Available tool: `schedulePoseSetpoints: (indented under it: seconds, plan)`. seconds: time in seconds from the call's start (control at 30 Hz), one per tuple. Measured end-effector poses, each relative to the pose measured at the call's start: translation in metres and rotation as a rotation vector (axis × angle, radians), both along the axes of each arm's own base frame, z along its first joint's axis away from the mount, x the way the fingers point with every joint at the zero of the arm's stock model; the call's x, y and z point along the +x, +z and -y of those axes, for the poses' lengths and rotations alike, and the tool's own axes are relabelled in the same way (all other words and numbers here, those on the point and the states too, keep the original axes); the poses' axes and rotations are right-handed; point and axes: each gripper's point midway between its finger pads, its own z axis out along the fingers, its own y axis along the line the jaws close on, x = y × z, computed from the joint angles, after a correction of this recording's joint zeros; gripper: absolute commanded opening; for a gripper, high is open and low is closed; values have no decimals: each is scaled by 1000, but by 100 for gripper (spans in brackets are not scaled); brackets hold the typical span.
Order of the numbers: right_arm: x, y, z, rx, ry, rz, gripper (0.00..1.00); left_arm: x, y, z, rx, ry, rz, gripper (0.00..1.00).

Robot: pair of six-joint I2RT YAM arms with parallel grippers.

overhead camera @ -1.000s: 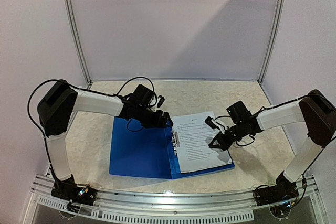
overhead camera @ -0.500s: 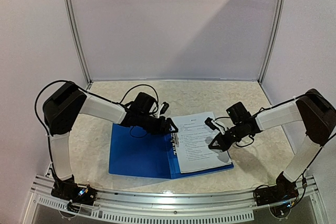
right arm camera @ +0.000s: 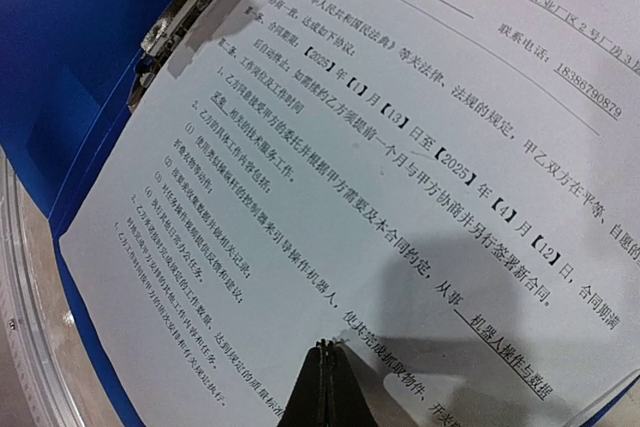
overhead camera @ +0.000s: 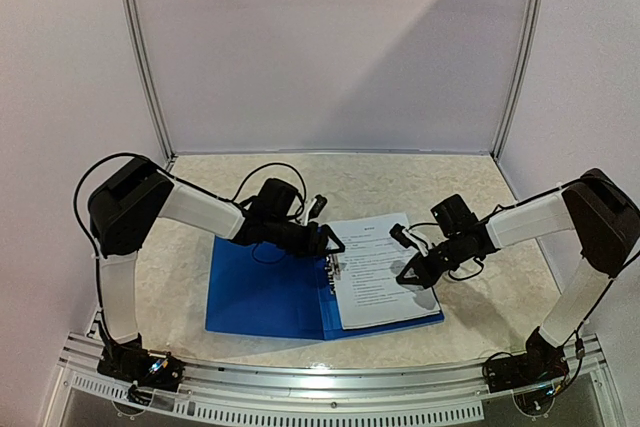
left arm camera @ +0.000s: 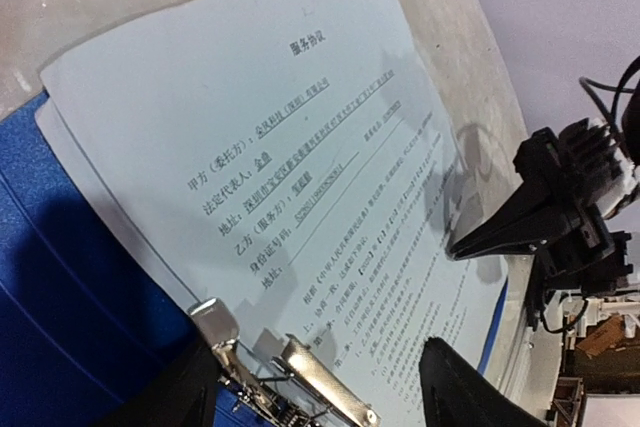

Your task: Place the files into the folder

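The blue folder (overhead camera: 262, 297) lies open on the table, and the files (overhead camera: 373, 269) rest on its right half beside the metal spine clip (overhead camera: 333, 269). My left gripper (overhead camera: 327, 240) hangs open over the top of the spine. In the left wrist view its gripper (left arm camera: 320, 382) straddles the raised clip lever (left arm camera: 318, 383) without touching it, above the files (left arm camera: 250, 127). My right gripper (overhead camera: 406, 278) is shut, its tip (right arm camera: 325, 352) pressing down on the printed files (right arm camera: 400, 197) near their right edge. Blue folder (right arm camera: 80, 67) shows beyond the sheet.
White walls and two metal posts (overhead camera: 140, 57) enclose the marble-patterned table (overhead camera: 440, 182). A metal rail (overhead camera: 320, 387) runs along the near edge between the arm bases. The right gripper's black body (left arm camera: 560, 217) stands over the files' right edge.
My left gripper has moved right, from the folder's upper left cover to the top of the spine clip, its jaws narrowing slightly. The right gripper has stayed on the paper.
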Motion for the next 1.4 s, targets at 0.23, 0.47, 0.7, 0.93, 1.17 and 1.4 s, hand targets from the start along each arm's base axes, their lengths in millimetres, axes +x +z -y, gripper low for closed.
schedulePoseSetpoints:
  seconds: [0.23, 0.47, 0.7, 0.93, 1.17, 1.4]
  plan:
    - [0, 0, 0, 1, 3, 0, 0, -2, 7, 3, -49, -12, 10, 67]
    - [0, 0, 0, 1, 3, -1, 1, -11, 19, 3, -98, -32, 14, 63]
    - [0, 0, 0, 2, 3, -2, 1, -22, 22, -1, -134, -43, 4, 60]
    - [0, 0, 0, 0, 3, -4, 1, -30, 26, 0, -159, -61, 1, 58]
    - [0, 0, 0, -1, 3, -3, 2, -35, 41, 2, -181, -78, 16, 61]
    - [-2, 3, 2, -11, 4, -12, 3, -20, 60, 7, -117, -83, 91, 63]
